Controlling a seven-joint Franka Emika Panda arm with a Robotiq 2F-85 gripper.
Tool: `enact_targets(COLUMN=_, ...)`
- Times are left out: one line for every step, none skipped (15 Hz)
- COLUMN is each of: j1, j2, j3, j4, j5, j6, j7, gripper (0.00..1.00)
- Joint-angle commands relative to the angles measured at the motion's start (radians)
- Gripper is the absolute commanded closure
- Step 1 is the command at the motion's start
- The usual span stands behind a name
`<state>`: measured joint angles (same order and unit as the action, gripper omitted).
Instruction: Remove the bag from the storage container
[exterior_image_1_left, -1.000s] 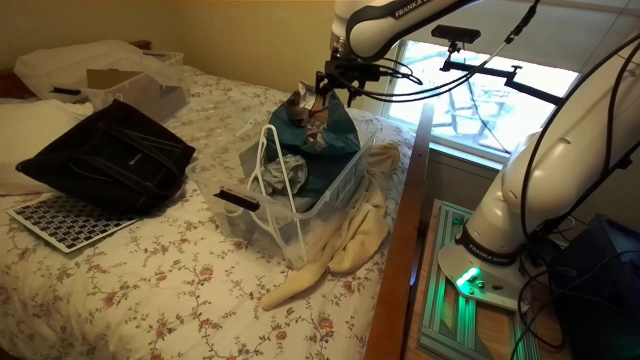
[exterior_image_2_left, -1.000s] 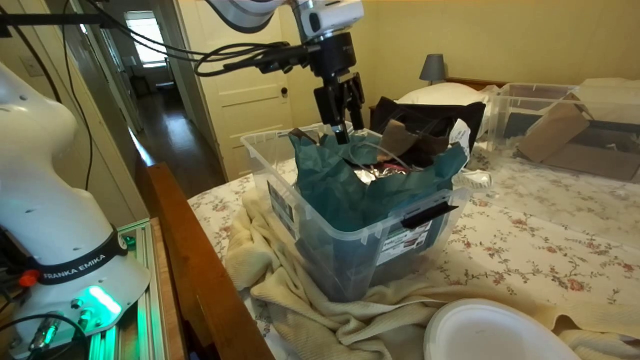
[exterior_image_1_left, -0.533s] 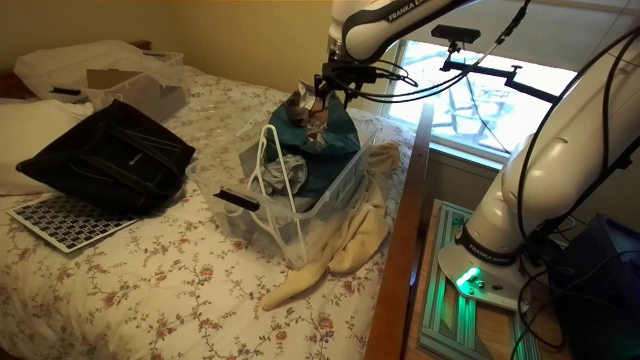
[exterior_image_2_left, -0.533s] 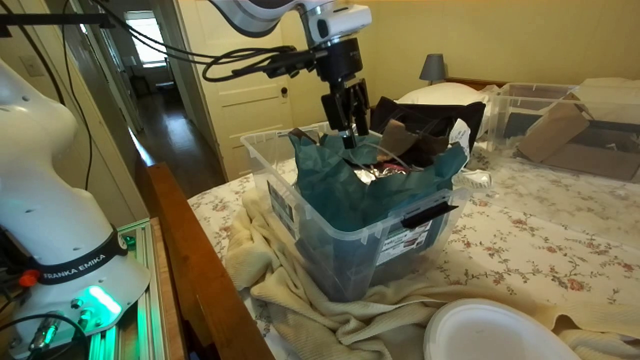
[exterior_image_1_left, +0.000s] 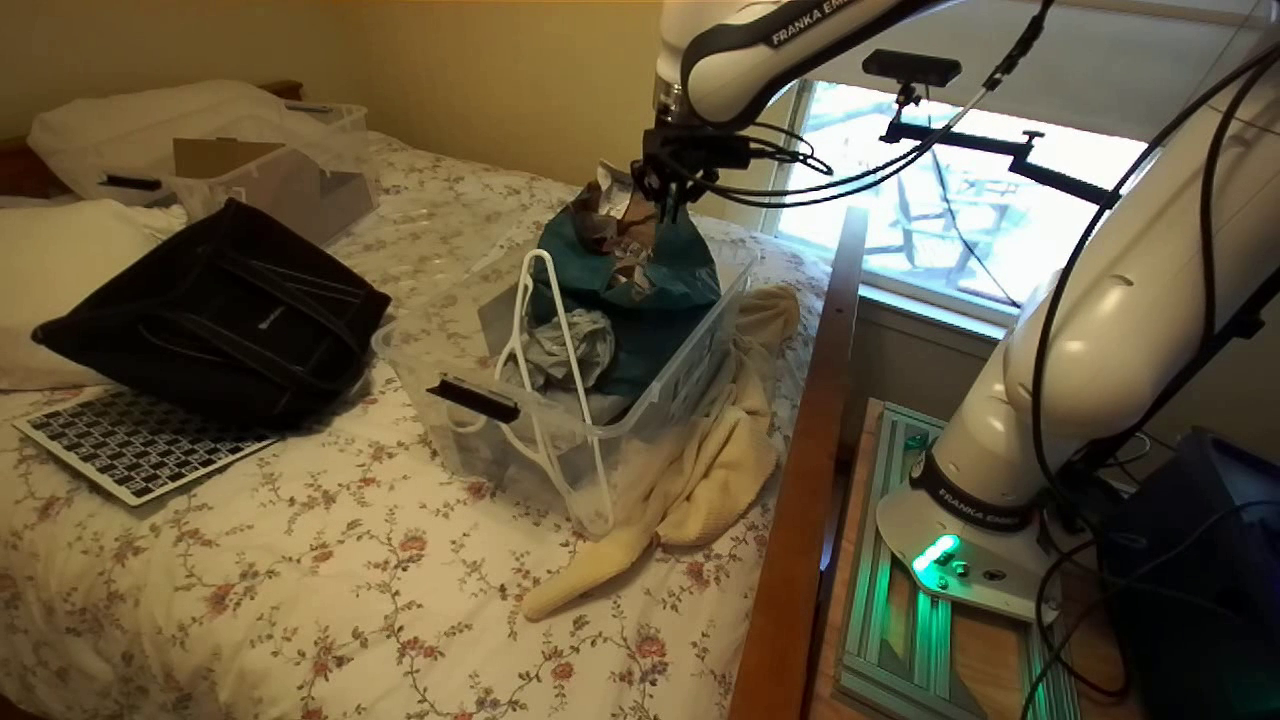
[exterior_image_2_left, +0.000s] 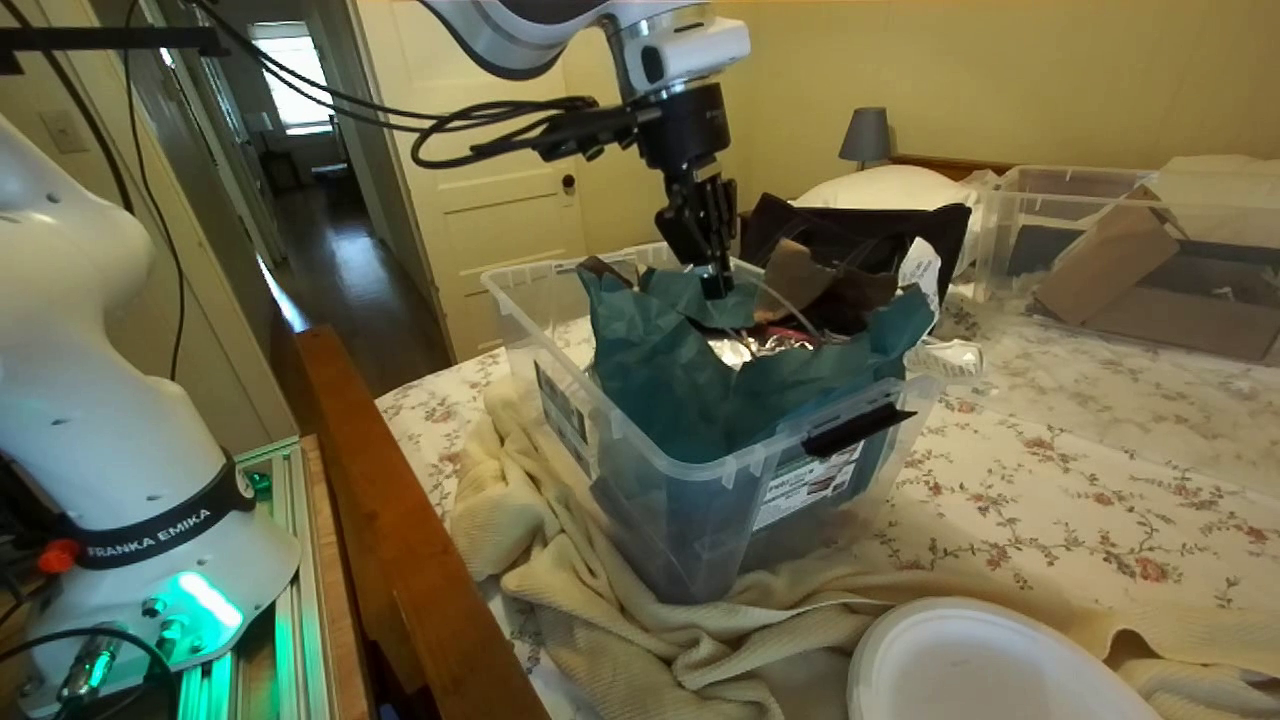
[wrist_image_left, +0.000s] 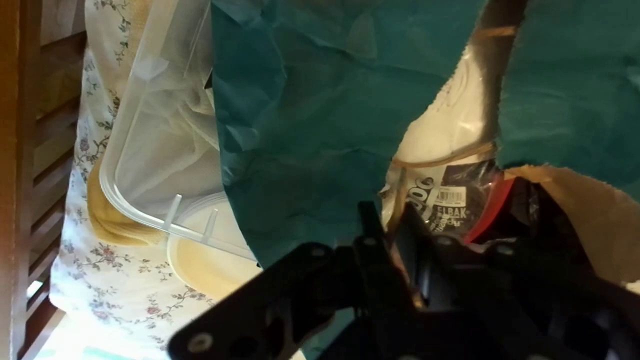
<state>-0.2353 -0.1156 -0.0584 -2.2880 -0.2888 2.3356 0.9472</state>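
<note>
A teal paper bag (exterior_image_1_left: 685, 268) stands with a torn, gaping top inside the clear storage container (exterior_image_2_left: 670, 545). Packages show within its mouth, one a plastic-wrapped pack (wrist_image_left: 452, 197) with a barcode. A thin cord handle (exterior_image_2_left: 793, 303) arcs over the opening. Pointing down, my gripper (exterior_image_2_left: 714, 287) is at the bag's mouth, by its inner side. In the wrist view the gripper (wrist_image_left: 390, 208) has its fingers close together with a narrow gap between them. A tan cord (wrist_image_left: 400, 195) runs into that gap; whether the fingers pinch it is too dark to tell.
A white hanger (exterior_image_1_left: 540, 254) leans on the container's near end. Cream blanket (exterior_image_1_left: 720, 460) bunches along its side, beside the wooden bed rail (exterior_image_1_left: 800, 520). A black tote (exterior_image_1_left: 220, 310) lies on the bed, a white lid (exterior_image_2_left: 980, 660) near the container.
My gripper has come down a little and shifted slightly towards the bag's middle. Its fingers, wide apart before, have drawn close together. The bag and container have not moved.
</note>
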Motion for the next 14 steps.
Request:
enact_targets(j1=0.02, j2=0.019, j3=-0.018, j4=0.02, j5=-0.003, j6=0.001, j7=-0.005, gripper=1.0)
enact_targets(j1=0.021, j2=0.02, j3=-0.019, j4=0.021, j5=-0.004, j6=-0.001, j7=-0.006, gripper=1.0)
enact_targets(j1=0.021, j2=0.021, j3=-0.019, j4=0.021, j5=-0.003, j6=-0.001, j7=-0.006, gripper=0.99)
enact_targets(j1=0.022, j2=0.022, j3=-0.02, j4=0.021, j5=-0.003, j6=-0.003, j7=-0.007, gripper=0.99)
enact_targets(j1=0.022, j2=0.021, j3=-0.02, j4=0.021, j5=-0.002, j6=-0.004, j7=-0.007, gripper=0.99)
enact_targets(j1=0.024, j2=0.016, j3=-0.022, j4=0.019, j5=0.012, j6=0.0, j7=-0.016, gripper=0.99)
enact_targets(j1=0.026, j2=0.009, j3=-0.024, j4=0.017, j5=0.024, j6=0.002, j7=-0.022, gripper=0.99)
enact_targets(j1=0.028, j2=-0.003, j3=-0.026, j4=0.014, j5=0.038, j6=0.003, j7=-0.031, gripper=0.99)
enact_targets(j1=0.03, j2=-0.018, j3=-0.028, j4=0.011, j5=0.055, j6=0.004, j7=-0.042, gripper=0.99)
enact_targets(j1=0.03, j2=-0.036, j3=-0.028, j4=0.009, j5=0.056, j6=0.004, j7=-0.041, gripper=0.99)
enact_targets(j1=0.031, j2=-0.055, j3=-0.029, j4=0.007, j5=0.062, j6=0.006, j7=-0.047, gripper=0.99)
enact_targets(j1=0.029, j2=-0.063, j3=-0.028, j4=0.011, j5=0.053, j6=0.002, j7=-0.044, gripper=0.99)
enact_targets(j1=0.026, j2=-0.063, j3=-0.028, j4=0.016, j5=0.049, j6=0.002, j7=-0.043, gripper=0.99)
enact_targets(j1=0.024, j2=-0.063, j3=-0.027, j4=0.019, j5=0.046, j6=0.002, j7=-0.044, gripper=0.99)
